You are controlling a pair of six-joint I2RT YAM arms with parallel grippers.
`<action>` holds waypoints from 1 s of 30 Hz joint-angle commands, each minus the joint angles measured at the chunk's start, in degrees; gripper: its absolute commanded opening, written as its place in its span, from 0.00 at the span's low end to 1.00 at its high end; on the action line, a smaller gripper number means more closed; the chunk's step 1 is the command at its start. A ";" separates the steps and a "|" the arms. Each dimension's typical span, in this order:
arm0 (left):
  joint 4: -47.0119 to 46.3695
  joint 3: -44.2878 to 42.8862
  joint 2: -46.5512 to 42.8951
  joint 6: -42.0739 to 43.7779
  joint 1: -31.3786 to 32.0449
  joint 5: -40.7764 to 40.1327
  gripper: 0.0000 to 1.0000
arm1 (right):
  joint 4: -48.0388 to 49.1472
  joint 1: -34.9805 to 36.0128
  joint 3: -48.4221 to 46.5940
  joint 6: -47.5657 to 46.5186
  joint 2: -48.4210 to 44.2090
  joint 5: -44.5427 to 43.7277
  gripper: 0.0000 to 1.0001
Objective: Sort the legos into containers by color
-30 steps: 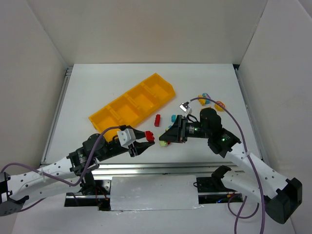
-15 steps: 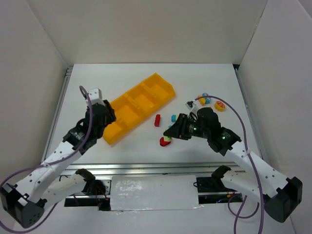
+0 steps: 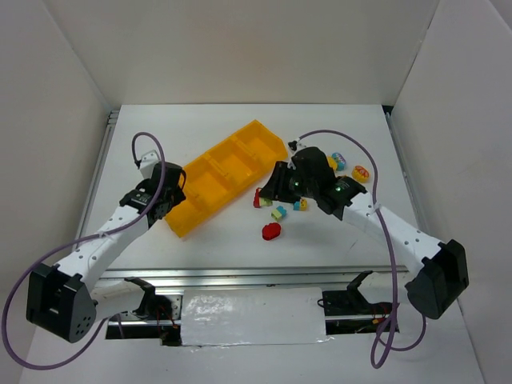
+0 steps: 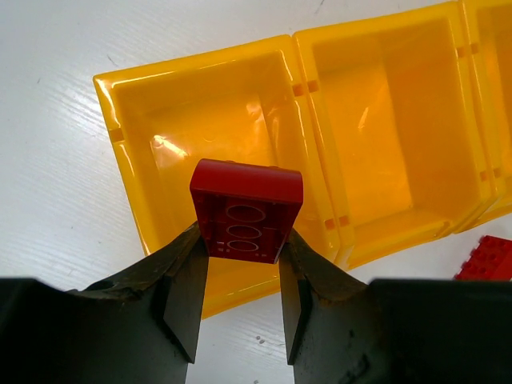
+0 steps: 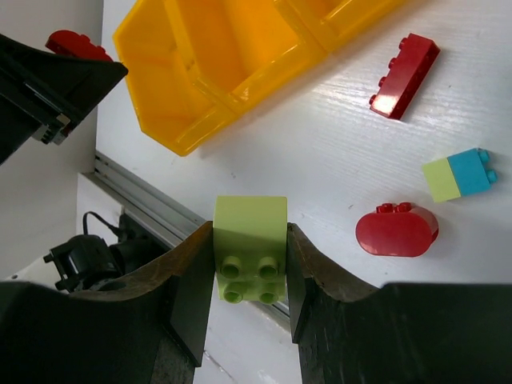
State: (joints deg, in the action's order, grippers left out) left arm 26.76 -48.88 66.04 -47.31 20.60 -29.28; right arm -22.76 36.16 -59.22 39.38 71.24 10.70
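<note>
Pinching one red brick (image 4: 246, 210) between its two fingers, the left gripper (image 4: 242, 244) hangs above the tray's end compartment, the one closest to the near-left corner of the table (image 3: 352, 256). The tray (image 3: 232, 164) is a single orange-yellow piece of four square compartments, lying diagonally from that side toward the middle of the far edge. The right gripper (image 5: 250, 268) clamps one yellow-green brick (image 5: 250, 228), held above the table's middle near the tray's far end. Four loose pieces lie around the table's middle: one long red brick (image 3: 258, 198), one rounded red brick (image 3: 272, 231), and two small pieces (image 3: 278, 213) showing teal, one with yellow-green and one with orange-yellow. Toward the right edge sits a further cluster (image 3: 361, 172), too bunched to count.
</note>
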 commanded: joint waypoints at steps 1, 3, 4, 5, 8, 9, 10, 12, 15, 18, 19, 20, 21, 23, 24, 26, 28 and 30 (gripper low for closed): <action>-0.57 1.42 0.67 -3.32 -0.21 -0.96 0.06 | 1.06 0.75 -3.97 -2.02 0.82 -1.03 0.00; -1.71 2.74 1.10 -3.93 -0.21 -0.70 0.15 | 0.71 0.84 -5.28 -2.63 2.14 -1.03 0.00; -2.59 3.18 1.72 -4.02 -0.30 -0.52 0.24 | 0.36 0.84 -5.73 -2.90 2.93 -1.12 0.00; -3.03 3.44 1.98 -4.02 -0.30 -0.34 0.27 | 0.35 0.84 -6.08 -3.07 3.20 -0.94 0.00; -4.17 4.50 3.39 -4.55 -0.30 -0.08 0.40 | 0.26 0.84 -7.13 -3.52 4.08 -0.68 0.00; -4.26 4.59 3.74 -4.72 -0.30 -0.17 0.43 | 0.44 0.93 -7.40 -3.78 4.25 -0.51 0.00; -4.52 4.50 4.09 -4.81 -0.38 -0.25 0.49 | 0.53 1.01 -7.57 -3.78 4.78 -0.24 0.00; -4.88 4.24 4.10 -4.72 -0.30 -0.34 0.88 | 0.53 0.93 -8.36 -4.30 5.48 -0.33 0.00; -3.74 2.31 3.31 -4.46 -0.38 -0.52 0.99 | -0.35 1.10 -10.91 -5.10 8.38 -0.33 0.00; -2.95 0.46 -0.03 -4.02 -0.30 -0.25 0.99 | -1.49 1.28 -14.77 -6.15 13.29 -0.33 0.00; -2.86 -0.41 -1.08 -3.84 -0.30 0.01 1.00 | -1.93 1.54 -17.22 -6.59 14.44 -0.50 0.00; -2.16 -1.12 -3.09 -3.58 -0.30 0.18 1.00 | -2.80 1.80 -18.72 -6.94 15.67 -0.68 0.00; -1.72 -2.43 -3.89 -3.06 -0.30 0.45 0.99 | -3.25 2.07 -20.13 -7.29 18.38 -0.94 0.00; -0.93 -3.76 -6.87 -2.09 -0.30 1.67 1.00 | -4.48 3.12 -24.79 -7.91 20.94 -2.26 0.00; -0.31 -5.16 -8.02 -0.78 -0.30 2.46 1.00 | -4.66 3.47 -26.28 -8.08 23.48 -2.87 0.00; 1.09 -6.74 -11.19 0.55 -0.30 3.26 0.99 | -5.80 4.62 -31.64 -8.61 26.49 -6.21 0.00; 4.43 -8.86 -13.29 2.39 -0.30 2.91 0.99 | -7.37 6.37 -38.73 -9.66 32.18 -8.32 0.00; 6.71 -10.52 -16.55 5.11 -0.30 1.51 1.00 | -10.80 8.04 -44.38 -10.28 39.21 -11.82 0.00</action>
State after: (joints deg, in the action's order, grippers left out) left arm 29.12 -56.51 52.69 -46.54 20.47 -26.89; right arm -30.09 41.91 -96.55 31.53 105.08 4.73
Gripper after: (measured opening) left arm 0.994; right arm 0.437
